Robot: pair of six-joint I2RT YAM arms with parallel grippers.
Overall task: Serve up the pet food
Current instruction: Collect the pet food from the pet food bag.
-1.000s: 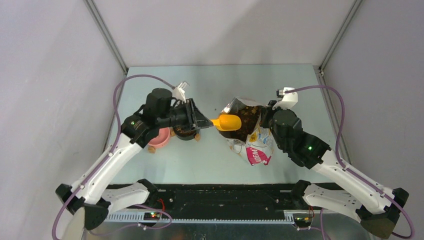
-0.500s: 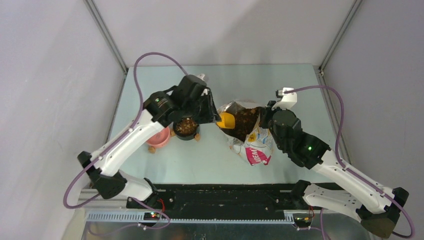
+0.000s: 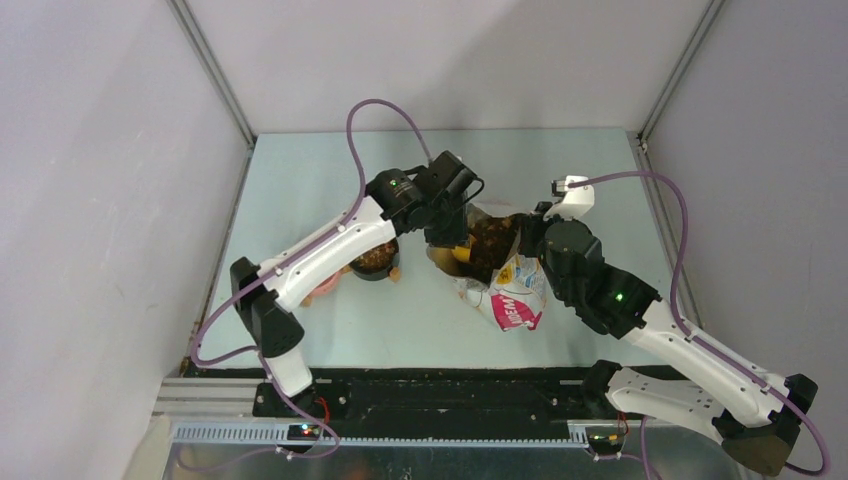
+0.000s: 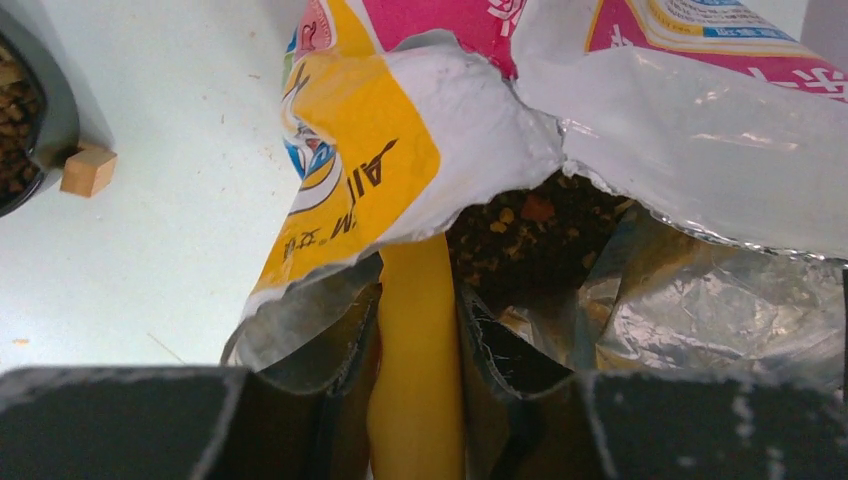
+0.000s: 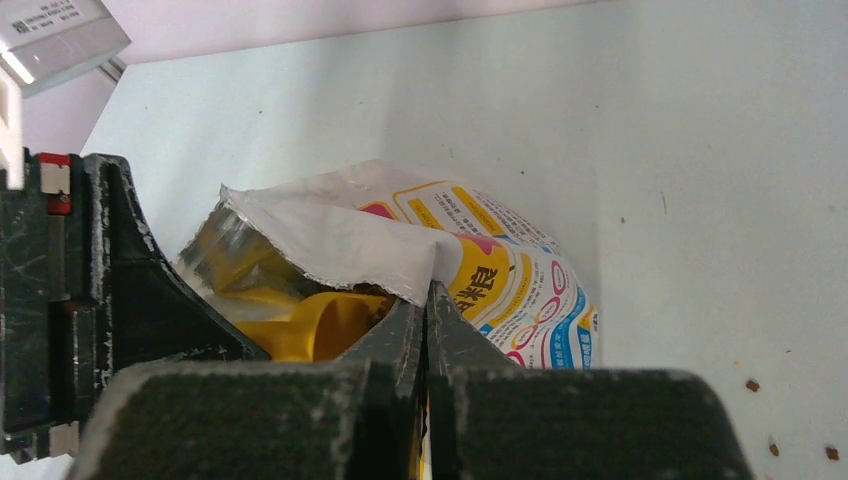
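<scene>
Shows pet food [image 4: 530, 225] inside the open bag [image 4: 700, 130], some already in the bowl [image 4: 60, 120]. Has swung left tool [image 4: 415, 320], clamped on the yellow scoop [image 4: 412, 420], back from bowl into bag: likely another load. Keeps right tool [image 5: 425, 320] pinched shut on the bag's rim.

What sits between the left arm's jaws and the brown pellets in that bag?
A yellow plastic scoop: the left jaws clamp its handle, which runs into the printed foil bag toward the brown kibble pellets. The left wrist view shows it.
</scene>
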